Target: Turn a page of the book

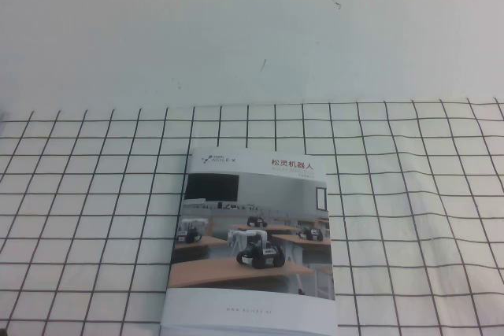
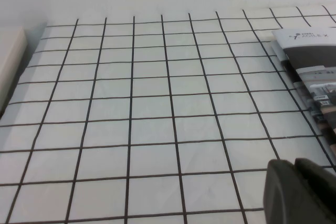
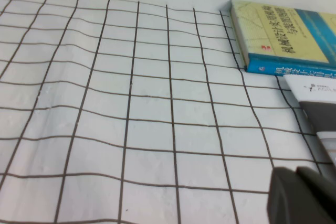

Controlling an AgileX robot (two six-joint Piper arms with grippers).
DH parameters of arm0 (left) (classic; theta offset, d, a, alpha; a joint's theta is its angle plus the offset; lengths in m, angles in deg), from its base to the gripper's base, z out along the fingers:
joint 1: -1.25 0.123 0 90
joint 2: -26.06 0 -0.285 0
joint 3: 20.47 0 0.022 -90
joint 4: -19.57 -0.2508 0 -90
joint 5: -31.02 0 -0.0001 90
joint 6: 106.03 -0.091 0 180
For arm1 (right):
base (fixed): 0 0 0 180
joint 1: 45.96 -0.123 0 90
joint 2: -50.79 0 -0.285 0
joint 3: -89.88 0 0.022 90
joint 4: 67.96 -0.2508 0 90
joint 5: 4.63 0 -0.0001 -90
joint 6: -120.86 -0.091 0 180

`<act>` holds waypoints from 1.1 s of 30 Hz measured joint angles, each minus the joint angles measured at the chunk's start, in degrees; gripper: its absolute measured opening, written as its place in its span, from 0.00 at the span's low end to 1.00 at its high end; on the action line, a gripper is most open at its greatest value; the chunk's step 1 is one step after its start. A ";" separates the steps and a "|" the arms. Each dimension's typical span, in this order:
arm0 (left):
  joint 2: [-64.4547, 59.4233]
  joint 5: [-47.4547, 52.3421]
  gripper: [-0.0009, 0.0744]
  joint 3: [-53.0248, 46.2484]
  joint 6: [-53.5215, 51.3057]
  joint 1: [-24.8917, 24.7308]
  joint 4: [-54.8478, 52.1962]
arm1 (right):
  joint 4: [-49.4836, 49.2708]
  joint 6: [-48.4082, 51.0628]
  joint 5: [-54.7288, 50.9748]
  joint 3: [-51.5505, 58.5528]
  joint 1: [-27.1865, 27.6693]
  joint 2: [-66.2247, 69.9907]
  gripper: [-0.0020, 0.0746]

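Left gripper (image 2: 295,167), right gripper (image 3: 297,174) — over cloth (image 1: 94,194) (book (image 1: 252,234) closed).

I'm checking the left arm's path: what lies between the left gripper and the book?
Only bare grid-patterned tablecloth, as the left wrist view shows: left gripper is raised, the book closed beyond it. The right gripper is shut.

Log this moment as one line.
book: closed, flat on cloth | left gripper: shut, beside book | right gripper: shut, beside book
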 joint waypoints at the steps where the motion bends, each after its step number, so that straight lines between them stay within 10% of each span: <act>1: 0.00 0.00 0.01 0.00 0.00 0.00 0.00 | 0.00 0.00 0.00 0.00 0.00 0.00 0.03; 33: 0.00 0.00 0.01 0.00 0.00 0.00 0.00 | 0.00 0.93 0.00 0.00 0.00 0.00 0.03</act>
